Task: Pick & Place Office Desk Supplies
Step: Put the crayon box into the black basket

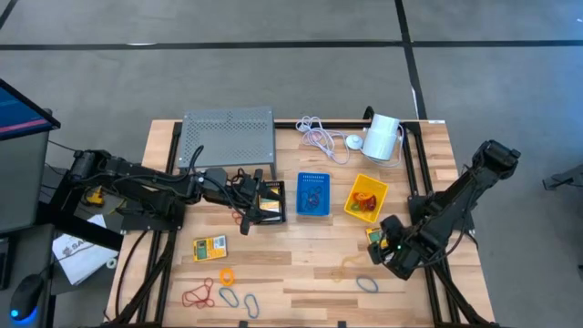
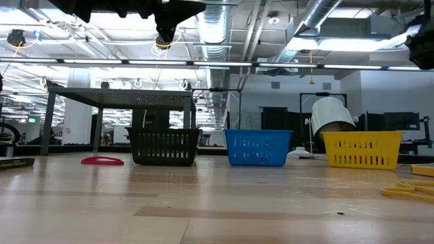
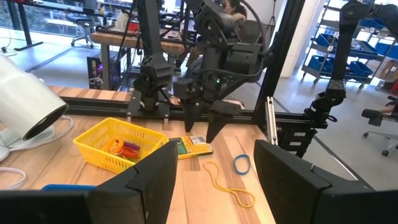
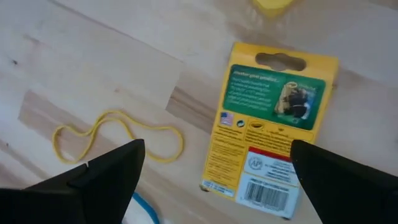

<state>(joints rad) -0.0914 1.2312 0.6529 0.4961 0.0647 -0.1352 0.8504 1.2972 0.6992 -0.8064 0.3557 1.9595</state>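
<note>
- Your right gripper [image 4: 214, 171] hung with jaws spread wide over the flat yellow card packet [image 4: 270, 124], apparently lined up for a pick; nothing was held. The packet lay flat on the wooden table [image 1: 301, 264], beside a thin yellow rubber loop [image 4: 112, 140].
- The packet's green panel, small flag mark and barcode showed; its wording was too small to read.
- Farther off, your left gripper [image 1: 258, 202] hovered over the black mesh bin [image 1: 271, 201], fingers part-open; you could not tell if they held anything.
- Beyond stood the blue bin [image 1: 313, 196] and yellow bin [image 1: 366, 198].

Dark jointed arms, black cabling
</note>
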